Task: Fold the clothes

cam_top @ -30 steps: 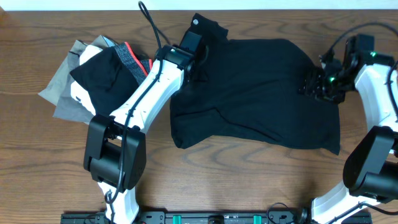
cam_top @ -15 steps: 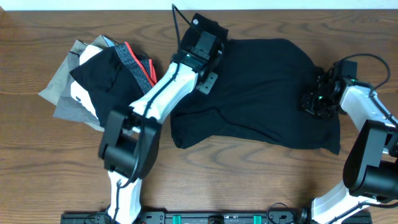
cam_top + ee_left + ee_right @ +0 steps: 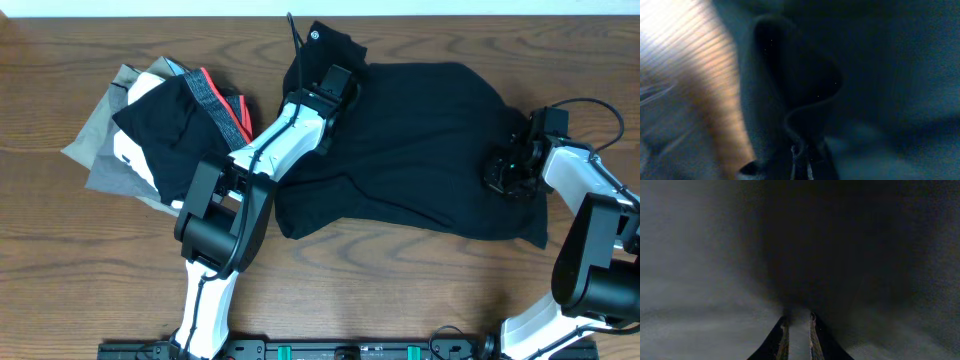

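The black shirt (image 3: 420, 150) lies spread and rumpled over the middle and right of the table. One sleeve with a small round white logo (image 3: 315, 35) points to the far edge. My left gripper (image 3: 335, 88) is down on the shirt's upper left part. In the left wrist view its fingers (image 3: 804, 159) are closed on a raised fold of the black fabric (image 3: 800, 85). My right gripper (image 3: 503, 172) is at the shirt's right side. In the right wrist view its fingers (image 3: 798, 330) are nearly together with a small gap between them.
A pile of other clothes (image 3: 160, 120) lies at the left: grey cloth, a black garment, and a grey band with a red edge (image 3: 215, 95). The wooden table (image 3: 400, 290) shows bare in front of the shirt. In the left wrist view, wood (image 3: 700, 75) shows left of the fold.
My left gripper has moved right and down, onto the shirt's upper left. My right gripper has moved nearer and down onto the shirt's right side. The shirt's outline is nearly unchanged.
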